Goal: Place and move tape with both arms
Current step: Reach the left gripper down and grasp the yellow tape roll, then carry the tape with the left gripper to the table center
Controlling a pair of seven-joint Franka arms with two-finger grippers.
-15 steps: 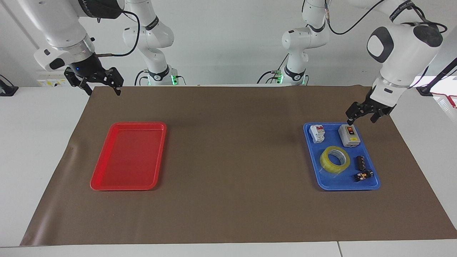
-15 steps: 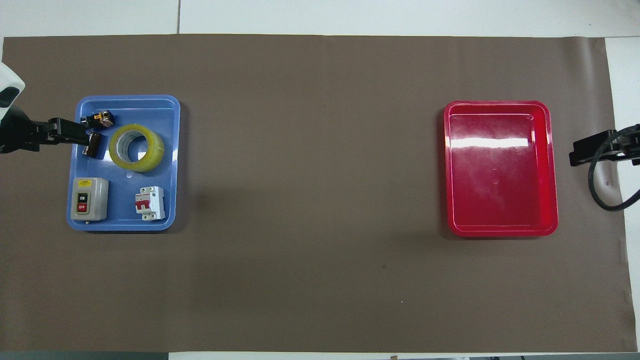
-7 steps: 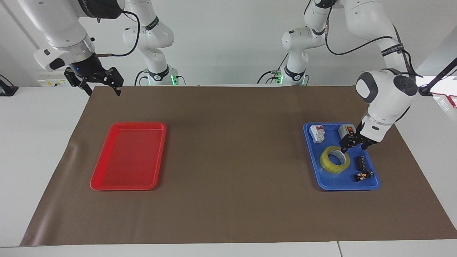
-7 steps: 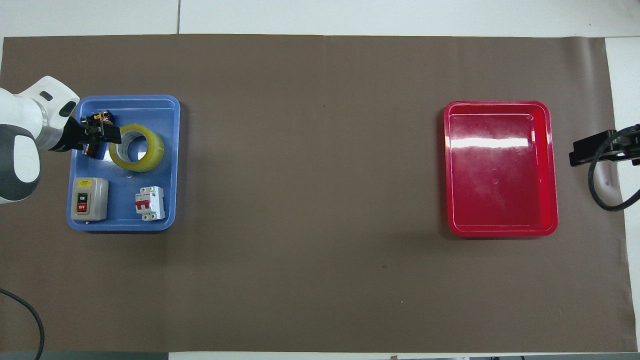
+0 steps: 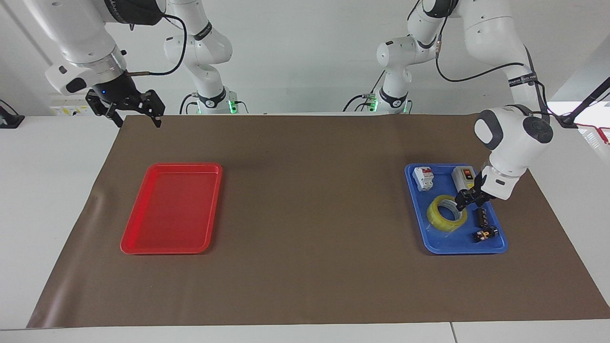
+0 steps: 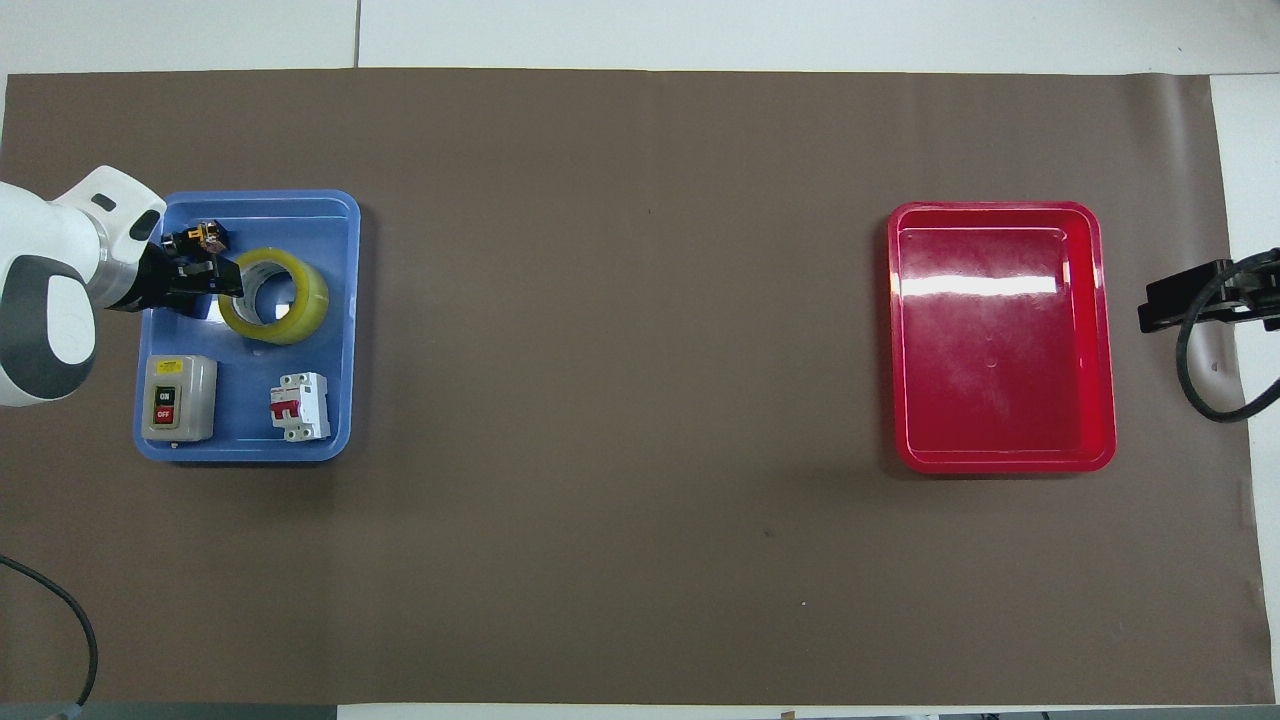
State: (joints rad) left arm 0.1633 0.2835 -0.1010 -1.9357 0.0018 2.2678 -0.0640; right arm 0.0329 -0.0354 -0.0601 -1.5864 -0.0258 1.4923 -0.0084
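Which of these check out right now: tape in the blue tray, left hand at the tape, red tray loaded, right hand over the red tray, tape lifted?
1. The tape lies in the blue tray. True.
2. The left hand is down at the tape's rim. True.
3. The red tray holds the grey switch box. False: nothing shows in it; the switch box sits in the blue tray.
4. The right hand is over the red tray. False: it waits raised over the mat's edge beside the red tray.
5. The tape is lifted. False: it lies on the tray floor.
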